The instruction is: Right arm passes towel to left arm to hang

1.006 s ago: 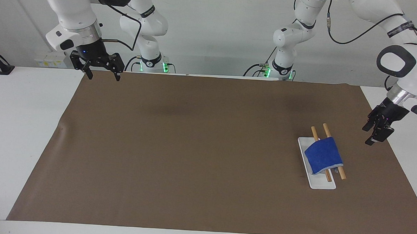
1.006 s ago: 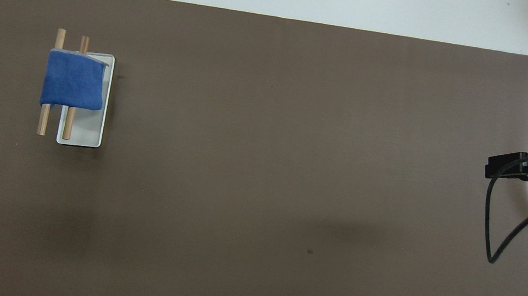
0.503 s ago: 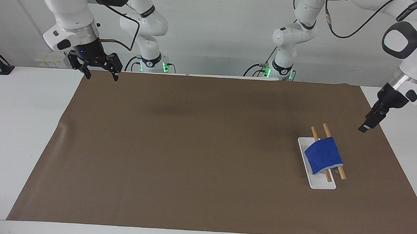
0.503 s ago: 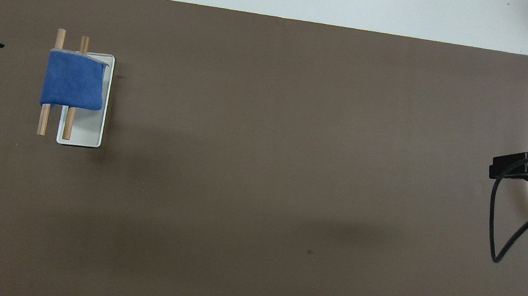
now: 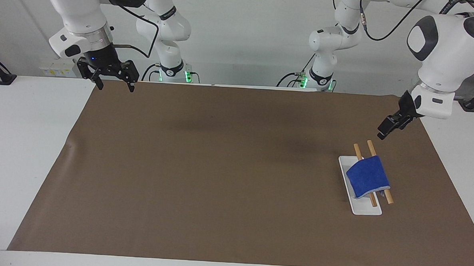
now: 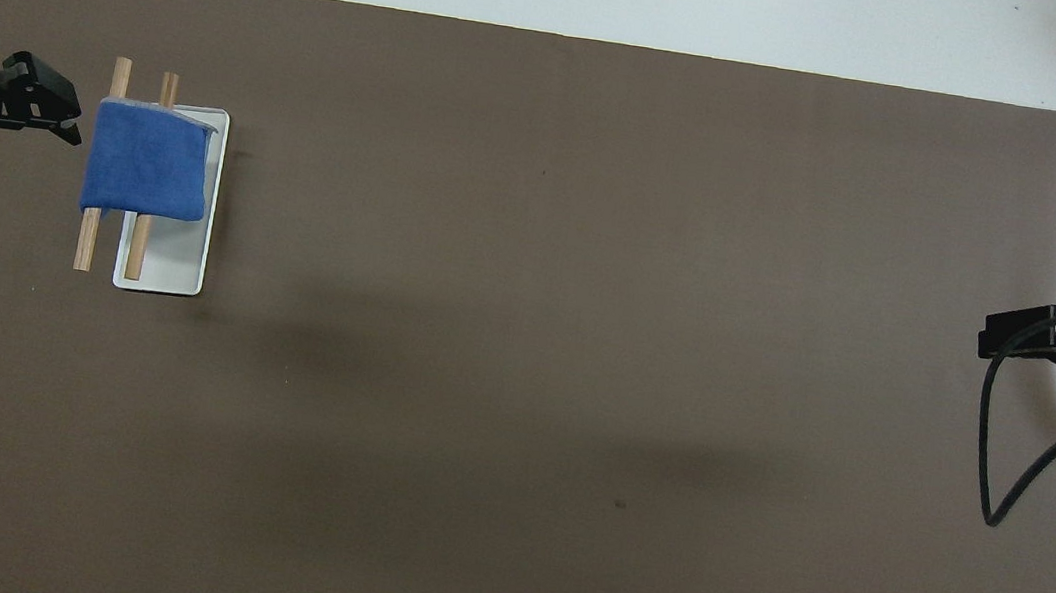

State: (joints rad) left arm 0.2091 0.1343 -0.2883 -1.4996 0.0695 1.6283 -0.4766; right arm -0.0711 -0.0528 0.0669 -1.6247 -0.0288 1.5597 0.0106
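The blue towel (image 5: 368,176) hangs draped over two wooden bars (image 5: 357,150) of a rack on a white base (image 5: 367,208), toward the left arm's end of the table. In the overhead view the towel (image 6: 146,162) covers the middle of the bars (image 6: 120,73) over the base (image 6: 174,263). My left gripper (image 5: 382,133) is open and empty, raised over the brown mat beside the rack, apart from the towel; it also shows in the overhead view (image 6: 27,154). My right gripper (image 5: 117,88) is open and empty, waiting over the mat's edge at the right arm's end (image 6: 986,343).
A brown mat (image 5: 219,168) covers most of the white table (image 5: 28,148). A black cable (image 6: 1001,465) loops down from the right arm's wrist over the mat's edge.
My left gripper has risen and swung in from the table's end toward the rack. The towel, the rack and the right arm have stayed where they were.
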